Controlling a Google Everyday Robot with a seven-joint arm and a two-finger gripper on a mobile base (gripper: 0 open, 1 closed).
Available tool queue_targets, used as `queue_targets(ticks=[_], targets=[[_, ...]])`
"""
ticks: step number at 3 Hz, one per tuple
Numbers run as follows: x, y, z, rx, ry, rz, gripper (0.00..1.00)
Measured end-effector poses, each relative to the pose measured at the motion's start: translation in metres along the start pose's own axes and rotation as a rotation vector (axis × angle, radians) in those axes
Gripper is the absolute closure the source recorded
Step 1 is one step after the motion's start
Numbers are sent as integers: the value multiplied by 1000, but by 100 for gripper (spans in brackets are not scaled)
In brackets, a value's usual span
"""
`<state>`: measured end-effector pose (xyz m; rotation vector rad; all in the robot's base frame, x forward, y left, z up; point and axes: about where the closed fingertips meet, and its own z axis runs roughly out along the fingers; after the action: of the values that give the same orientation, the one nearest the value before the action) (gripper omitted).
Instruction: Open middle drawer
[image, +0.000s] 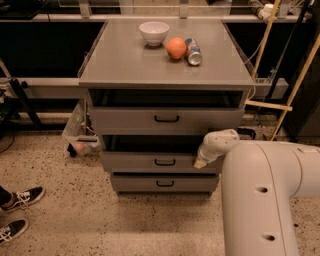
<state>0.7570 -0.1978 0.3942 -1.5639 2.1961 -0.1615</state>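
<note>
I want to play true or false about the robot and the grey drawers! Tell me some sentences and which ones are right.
1. A white bowl sits on top of the cabinet. True.
2. The orange is inside the bowl. False: it lies on the cabinet top, next to the can.
3. The gripper is at the right end of the middle drawer front. True.
4. The gripper is holding the can. False: the can lies on the cabinet top, and the gripper is down by the middle drawer.
5. The cabinet has three drawers, each with a small black handle. True.
</note>
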Motion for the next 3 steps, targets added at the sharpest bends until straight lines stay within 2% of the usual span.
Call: queue_targets(ticks=[1,3], targets=[[0,-4,-8,0,0,0,100],[5,-3,-12,1,-1,4,100]])
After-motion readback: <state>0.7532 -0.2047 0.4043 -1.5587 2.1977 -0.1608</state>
